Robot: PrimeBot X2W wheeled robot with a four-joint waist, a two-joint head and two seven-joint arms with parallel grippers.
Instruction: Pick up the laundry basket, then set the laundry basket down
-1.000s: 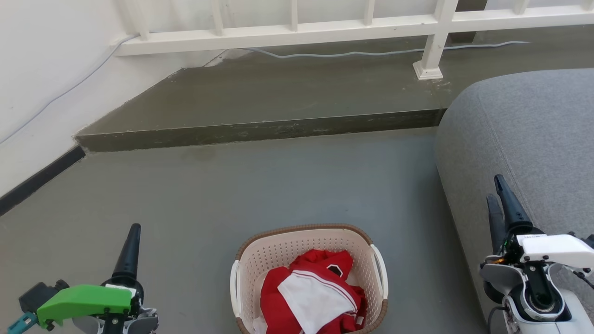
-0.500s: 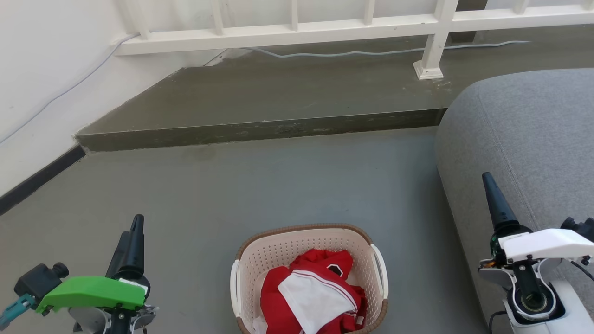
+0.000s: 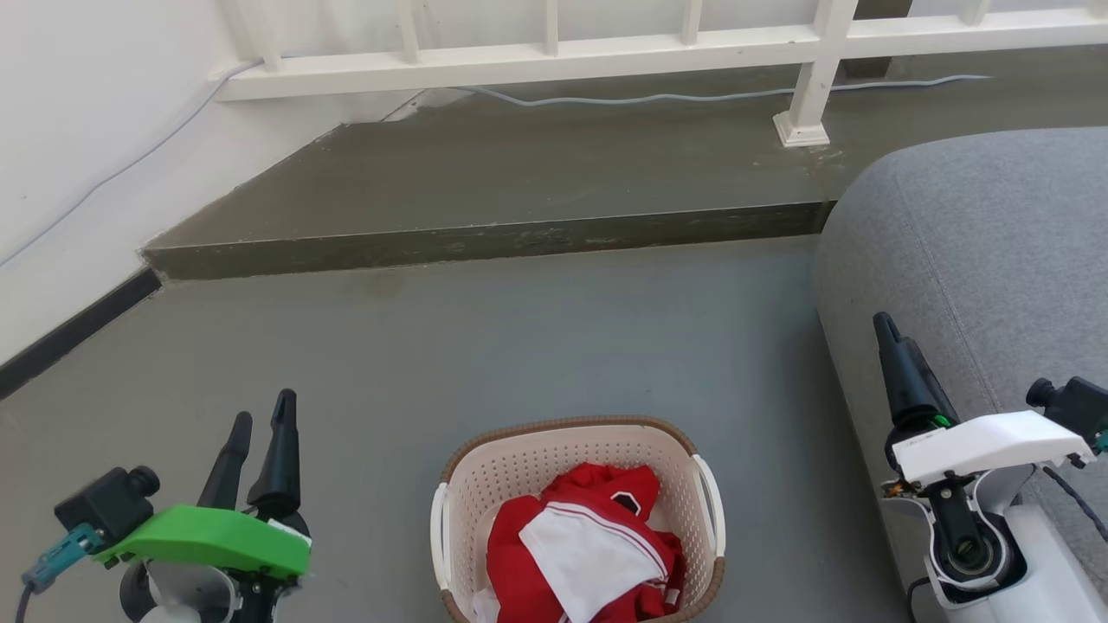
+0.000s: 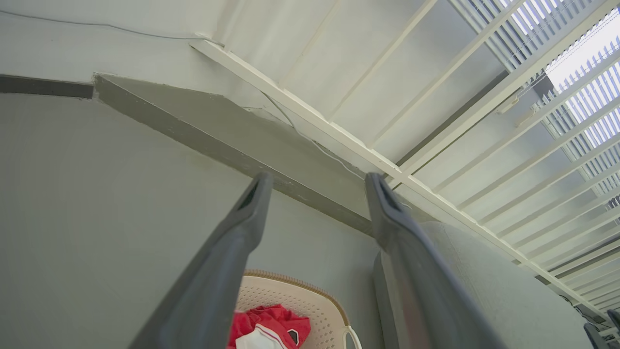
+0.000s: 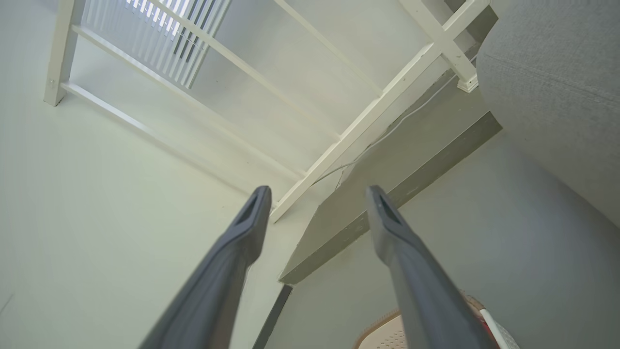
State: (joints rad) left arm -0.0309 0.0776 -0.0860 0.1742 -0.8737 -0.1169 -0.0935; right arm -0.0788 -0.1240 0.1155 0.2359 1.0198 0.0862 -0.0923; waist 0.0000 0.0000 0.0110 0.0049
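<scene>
Laundry basket (image 3: 563, 459): on floor (image 3: 519, 346), 6 o'clock in head view, red-and-white clothes (image 3: 580, 545) inside | left end effector (image 3: 261, 408): 7 o'clock, fingers apart, empty | right end effector (image 5: 318, 193): 4 o'clock, fingers apart, empty

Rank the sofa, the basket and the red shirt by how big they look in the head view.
1. sofa, cut off at the right edge.
2. basket.
3. red shirt, inside the basket; both run off the bottom edge.
</scene>
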